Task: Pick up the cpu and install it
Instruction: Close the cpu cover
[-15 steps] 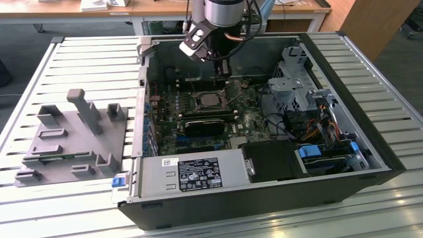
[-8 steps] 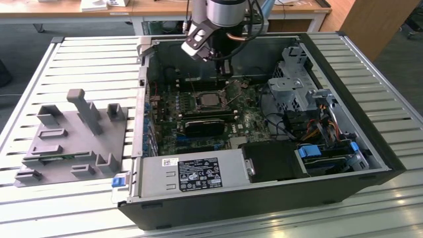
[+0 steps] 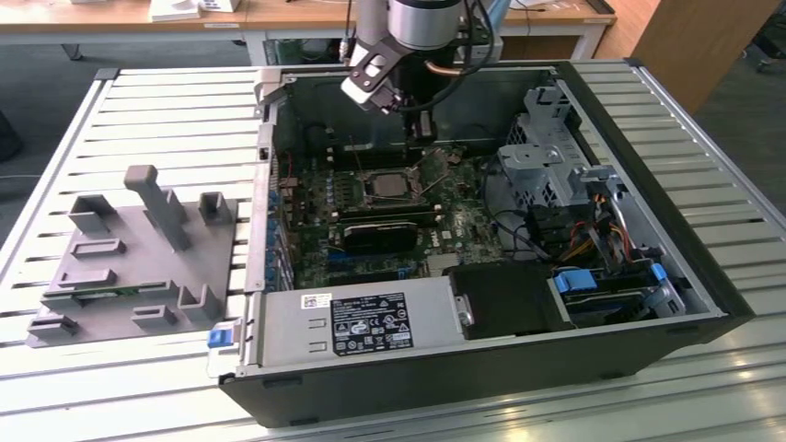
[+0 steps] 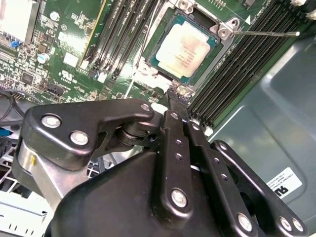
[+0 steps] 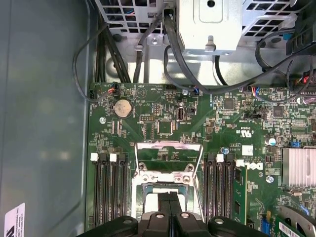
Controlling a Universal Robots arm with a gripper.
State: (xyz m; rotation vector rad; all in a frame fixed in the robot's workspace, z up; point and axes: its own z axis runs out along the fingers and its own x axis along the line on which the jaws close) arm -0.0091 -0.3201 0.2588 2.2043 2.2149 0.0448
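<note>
The jaws are pressed together with nothing between them, and the gripper [image 4: 177, 96] is poised near the edge of the motherboard socket [image 4: 223, 32]. The cpu [image 4: 185, 49] lies flat inside that socket, so pick-up and placement look done. The load plate [image 5: 169, 145] appears swung open, with latching seemingly left
</note>
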